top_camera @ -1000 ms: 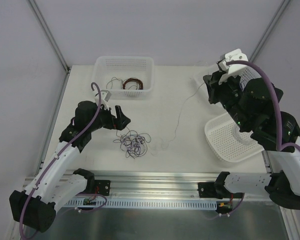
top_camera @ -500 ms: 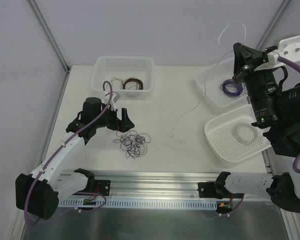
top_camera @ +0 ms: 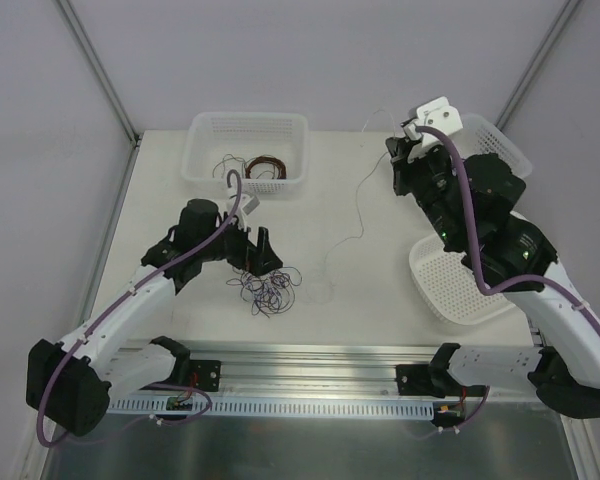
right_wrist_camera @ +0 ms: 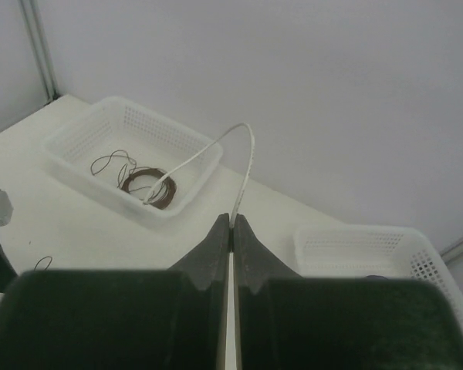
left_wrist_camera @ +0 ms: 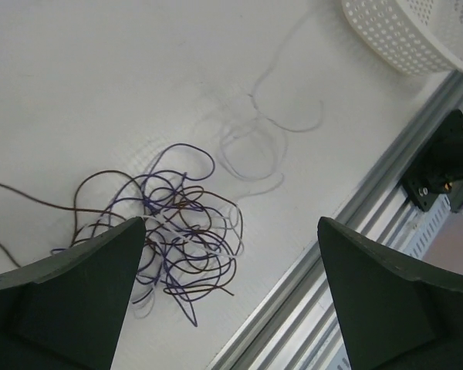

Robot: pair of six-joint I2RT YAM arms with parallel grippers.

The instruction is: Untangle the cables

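Below, the left pincer (left_wrist_camera: 230, 231) is hanging over the worktop (top_camera: 160, 180) with its jaws spread as wide as they go, gripping nothing. The cables (left_wrist_camera: 170, 239), a loose clump of purple and dark brown strands, are lying on the worktop just near and right of that pincer; from the wrist view they are sitting between the two fingers but crowding towards the left one. The clump is roughly round, showing no clear long axis. The left arm is by far the nearer of the two, so I am judging that a straight drop with a slight shift leftward would centre the clump.

The right pincer (right_wrist_camera: 232, 220) is raised at the far right and is pinching a whitish wire (right_wrist_camera: 245, 154) between fully closed fingers. That wire is trailing down and leftward to the worktop, its slack end curling just right of the clump.

The far-left basket (top_camera: 202, 130) is holding a red-brown coil (top_camera: 265, 168) and a loose dark strand (top_camera: 225, 163). The far-right basket (top_camera: 505, 145) and the near-right basket (top_camera: 435, 290) are lying largely behind the right arm, so their contents cannot be told.
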